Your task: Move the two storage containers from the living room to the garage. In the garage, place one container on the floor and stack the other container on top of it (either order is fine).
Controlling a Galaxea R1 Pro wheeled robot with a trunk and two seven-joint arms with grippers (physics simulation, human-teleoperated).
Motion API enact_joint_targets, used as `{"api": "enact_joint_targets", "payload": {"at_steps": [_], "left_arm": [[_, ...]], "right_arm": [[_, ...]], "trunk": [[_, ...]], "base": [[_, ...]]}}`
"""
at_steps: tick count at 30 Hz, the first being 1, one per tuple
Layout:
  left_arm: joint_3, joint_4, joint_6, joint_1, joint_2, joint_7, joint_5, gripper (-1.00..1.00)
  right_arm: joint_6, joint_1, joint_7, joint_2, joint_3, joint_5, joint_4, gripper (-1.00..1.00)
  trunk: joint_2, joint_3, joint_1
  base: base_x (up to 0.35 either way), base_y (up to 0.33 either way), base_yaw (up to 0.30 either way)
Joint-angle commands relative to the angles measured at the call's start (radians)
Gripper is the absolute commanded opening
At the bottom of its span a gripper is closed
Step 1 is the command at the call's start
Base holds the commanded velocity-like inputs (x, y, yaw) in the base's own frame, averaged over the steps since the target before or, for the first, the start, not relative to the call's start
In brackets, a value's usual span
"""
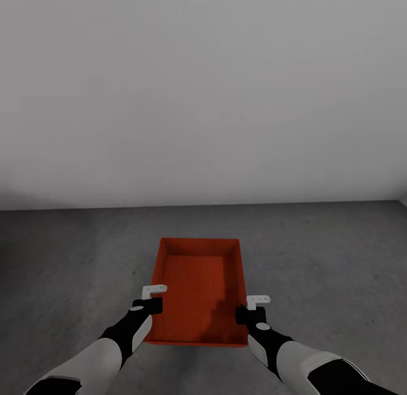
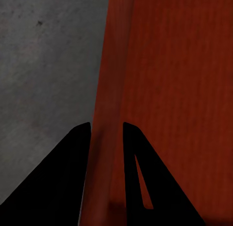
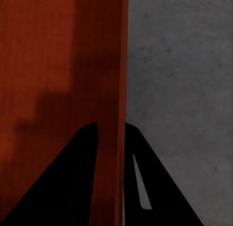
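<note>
Orange-red storage container (image 1: 199, 287) sits between both grippers, over the dark grey concrete garage floor (image 1: 68, 253), grey-white wall (image 1: 203, 89) ahead. Left gripper (image 1: 154, 293) pinches the bin's left long wall, one finger inside, one outside; right gripper (image 1: 255, 303) pinches the right long wall the same way. Wrist views confirm the wall between the fingers (image 2: 73, 177) on both sides. Long axis runs straight away from the robot. Arms equally near. Can't tell whether the bin rests on the floor or hangs just above it.
</note>
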Motion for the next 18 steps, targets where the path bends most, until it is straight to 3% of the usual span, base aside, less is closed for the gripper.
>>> {"api": "enact_joint_targets", "payload": {"at_steps": [1,18], "left_arm": [[0.027,-0.002,0.007,-0.001,0.001,0.081,0.002,-1.00],[0.027,-0.002,0.007,-0.001,0.002,0.081,0.001,-1.00]], "right_arm": [[-0.007,-0.001,-0.060,-0.067,-0.025,-0.014,-0.002,-1.00],[-0.006,-0.001,-0.057,-0.067,-0.025,-0.015,-0.002,-1.00]], "trunk": [[-0.008,-0.004,0.004],[-0.015,-0.007,0.008]], "base": [[0.000,0.000,0.000],[0.000,0.000,0.000]]}}
